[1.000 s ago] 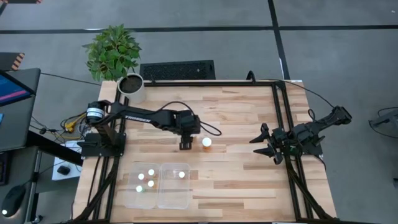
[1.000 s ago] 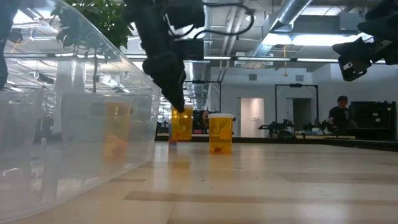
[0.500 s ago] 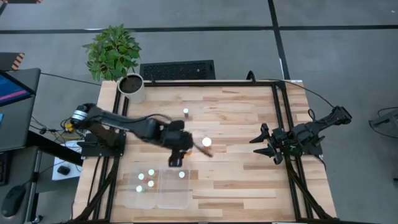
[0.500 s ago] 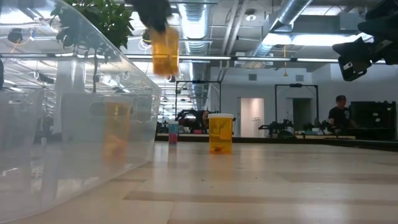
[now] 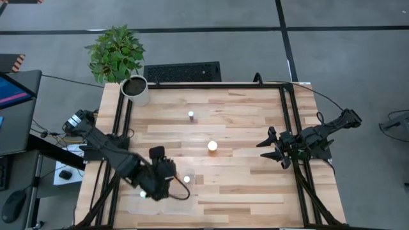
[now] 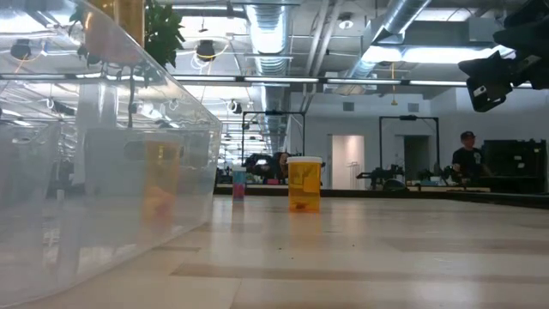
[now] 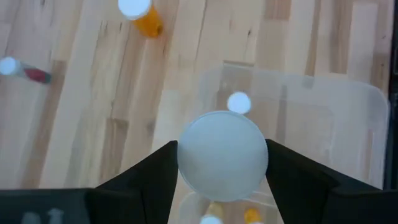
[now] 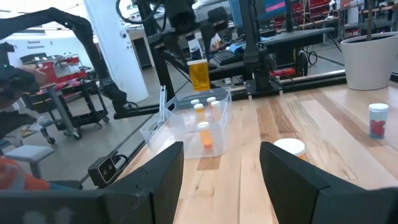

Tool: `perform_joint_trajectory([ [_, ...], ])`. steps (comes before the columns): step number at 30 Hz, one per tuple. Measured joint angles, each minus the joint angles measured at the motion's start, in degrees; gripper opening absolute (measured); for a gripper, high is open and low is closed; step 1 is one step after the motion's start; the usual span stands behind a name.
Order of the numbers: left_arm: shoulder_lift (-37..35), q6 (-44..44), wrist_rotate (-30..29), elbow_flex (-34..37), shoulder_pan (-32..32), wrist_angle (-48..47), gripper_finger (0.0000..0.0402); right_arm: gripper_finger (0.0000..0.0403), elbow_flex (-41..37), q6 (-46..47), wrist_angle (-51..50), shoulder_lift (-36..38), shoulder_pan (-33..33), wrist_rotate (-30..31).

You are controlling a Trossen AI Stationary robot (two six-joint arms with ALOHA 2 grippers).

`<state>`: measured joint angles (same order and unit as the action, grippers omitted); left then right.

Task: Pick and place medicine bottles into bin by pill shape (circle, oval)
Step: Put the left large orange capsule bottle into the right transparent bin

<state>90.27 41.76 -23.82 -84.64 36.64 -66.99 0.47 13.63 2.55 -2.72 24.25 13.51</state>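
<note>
My left gripper point(image 7: 222, 155) is shut on an orange medicine bottle point(image 8: 199, 73) with a white cap and holds it above the clear two-compartment bin point(image 8: 186, 127). Over which compartment it hangs, I cannot tell. Several bottles stand in the bin, one white cap point(image 5: 186, 179) in its right compartment. An orange bottle point(image 5: 212, 146) and a small clear bottle point(image 5: 190, 115) stand upright on the table's middle. My right gripper point(image 8: 221, 180) waits open at the table's right edge, touching nothing. My left gripper pinches the bottle at its top, one finger on either side of the round white cap point(image 7: 186, 162). The fingers come from above, slanting down. The bottle hangs upright below them, lifted clear of the bin and the table.
A white plant pot point(image 5: 135, 89) stands at the far left corner, and a keyboard point(image 5: 182, 71) lies beyond the far edge. Black frame rails point(image 5: 286, 115) run along the table's sides. Bare wood lies between the bin and the right arm.
My left gripper has lifted the orange bottle from the table's middle and swung it toward the near left, over the bin. The bottle now hangs clear, still upright. The small clear bottle behind the arm has come into view.
</note>
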Motion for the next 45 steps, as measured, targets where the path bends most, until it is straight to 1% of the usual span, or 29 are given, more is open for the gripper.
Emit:
perform_joint_trajectory([
  [2, 0.9, 2.1, -2.3, 0.4, 1.8, 0.6, 0.0214, 0.0226, 0.0, 0.0, 0.0, 0.0, 0.0, 0.0],
  [4, 2.1, 4.7, -3.2, 1.5, 3.1, 0.6, 0.0215, 0.0226, 0.0, 0.0, 0.0, 0.0, 0.0, 0.0],
  [8, 3.9, 10.5, -2.5, 5.3, 4.9, 1.1, 0.0215, 0.0226, 0.0, 1.0, 0.0, 0.0, 0.0, 0.0],
  [11, 5.0, 12.0, -2.4, 7.9, 5.6, 3.3, 0.0215, 0.0226, 0.0, 1.4, 0.0, 0.0, 0.0, 0.0],
  [14, 5.5, 12.1, -2.4, 9.1, 5.7, 5.3, 0.0215, 0.0226, 0.0, 1.4, 0.0, 0.0, 0.0, 0.0],
  [19, 5.5, 9.9, -3.0, 11.1, 5.0, 11.8, 0.0215, 0.0226, 0.0, 1.4, 0.0, 0.0, 0.0, 0.0],
  [23, 5.5, 10.3, -0.7, 13.7, 4.2, 13.6, 0.0215, 0.0226, 0.0, 1.4, 0.0, 0.0, 0.0, 0.0],
  [28, 5.5, 10.4, -0.6, 15.6, 3.4, 15.5, 0.0215, 0.0226, 0.0, 1.4, 0.0, 0.0, 0.0, 0.0],
  [31, 5.5, 9.0, 0.3, 17.3, 2.7, 19.5, 0.0215, 0.0226, 0.0, 1.5, 0.0, 0.0, 0.0, 0.0],
  [35, 5.5, 8.5, 3.3, 19.3, 1.7, 21.1, 0.0215, 0.0226, 0.0, 1.5, 0.0, 0.0, 0.0, 0.0],
  [41, 5.5, 8.5, 2.9, 19.4, 1.4, 21.1, 0.0215, 0.0226, 0.0, 1.5, 0.0, 0.0, 0.0, 0.0],
  [45, 5.5, 7.9, 3.9, 19.4, 1.4, 21.6, 0.0215, 0.0226, 0.0, 1.5, 0.0, 0.0, 0.0, 0.0],
])
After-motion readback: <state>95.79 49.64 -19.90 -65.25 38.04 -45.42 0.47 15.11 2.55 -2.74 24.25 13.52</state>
